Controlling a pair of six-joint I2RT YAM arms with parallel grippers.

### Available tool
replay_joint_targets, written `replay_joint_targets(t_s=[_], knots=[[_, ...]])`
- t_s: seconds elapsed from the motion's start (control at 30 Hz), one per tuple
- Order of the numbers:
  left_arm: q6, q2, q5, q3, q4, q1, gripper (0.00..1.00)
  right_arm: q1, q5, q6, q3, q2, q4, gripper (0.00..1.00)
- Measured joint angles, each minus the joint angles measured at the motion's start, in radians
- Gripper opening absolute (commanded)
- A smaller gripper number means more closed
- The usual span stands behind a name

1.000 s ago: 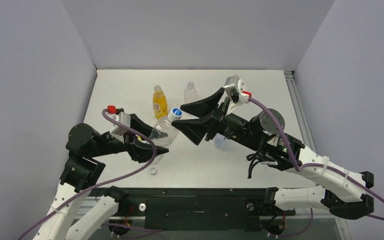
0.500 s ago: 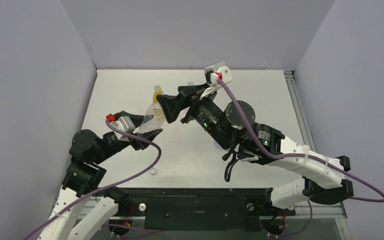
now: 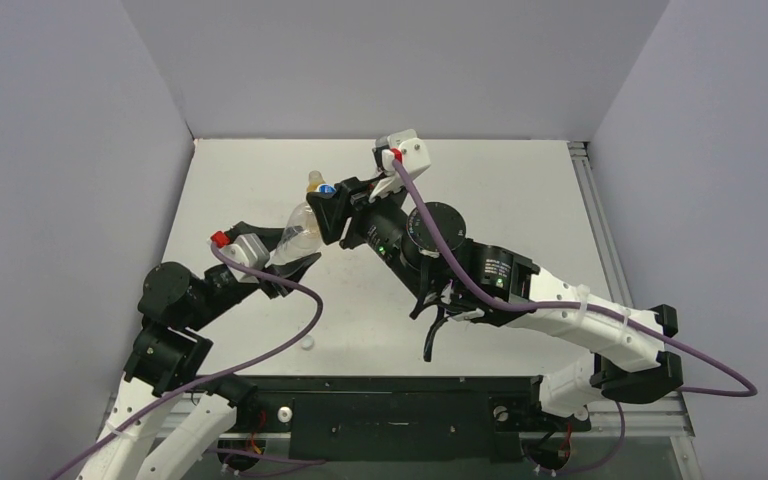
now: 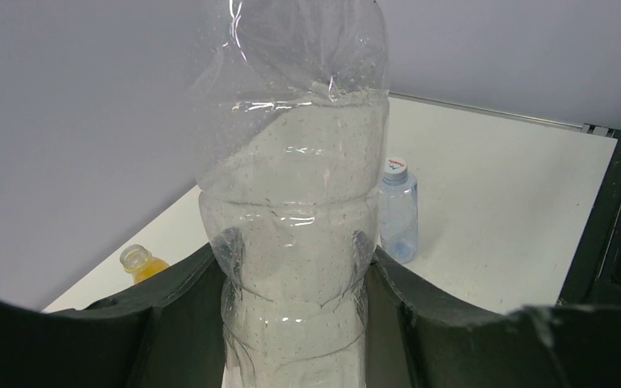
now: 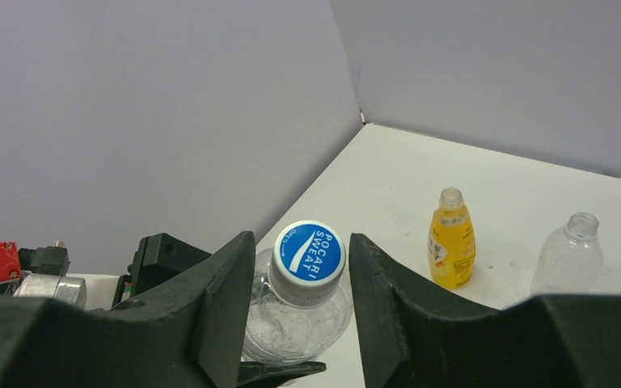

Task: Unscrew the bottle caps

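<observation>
My left gripper is shut on the body of a clear bottle and holds it tilted above the table; the left wrist view shows the bottle pinched between both fingers. Its white cap with a blue top is on the neck. My right gripper is open and straddles this cap, with a small gap on each side. A yellow-orange bottle and another clear bottle stand uncapped on the table. A short clear bottle stands capped.
A small loose white cap lies on the white table near my left arm's base. Grey walls close the left, back and right sides. My right arm stretches across the table's middle and hides the bottles behind it in the top view.
My left gripper lowered and tilted the clear bottle toward the back. My right gripper swung left and narrowed until its fingers straddle the bottle's cap.
</observation>
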Motion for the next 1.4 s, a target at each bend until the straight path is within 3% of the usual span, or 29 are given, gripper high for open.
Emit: replay_joint_targets(t_s=[0.1, 0.3, 0.53, 0.7, 0.97, 1.4], knots=[[0.000, 0.000, 0.000, 0.000, 0.001, 0.000, 0.14, 0.000, 0.000, 0.005, 0.000, 0.000, 0.000, 0.32], [0.000, 0.000, -0.006, 0.000, 0.004, 0.000, 0.14, -0.020, -0.013, 0.032, 0.000, 0.000, 0.000, 0.26], [-0.009, 0.010, -0.016, 0.000, 0.002, 0.000, 0.14, -0.053, -0.054, 0.065, -0.023, -0.005, 0.013, 0.00], [-0.066, 0.021, 0.042, 0.002, -0.008, 0.005, 0.13, -0.084, -0.153, 0.046, -0.137, -0.074, 0.088, 0.00], [-0.242, 0.064, 0.296, 0.056, 0.012, 0.002, 0.11, -0.103, -0.360, -0.040, -0.351, -0.278, 0.218, 0.00], [-0.486, 0.124, 0.576, 0.067, 0.161, -0.003, 0.09, -0.099, -0.553, -0.161, -0.465, -0.443, 0.229, 0.00]])
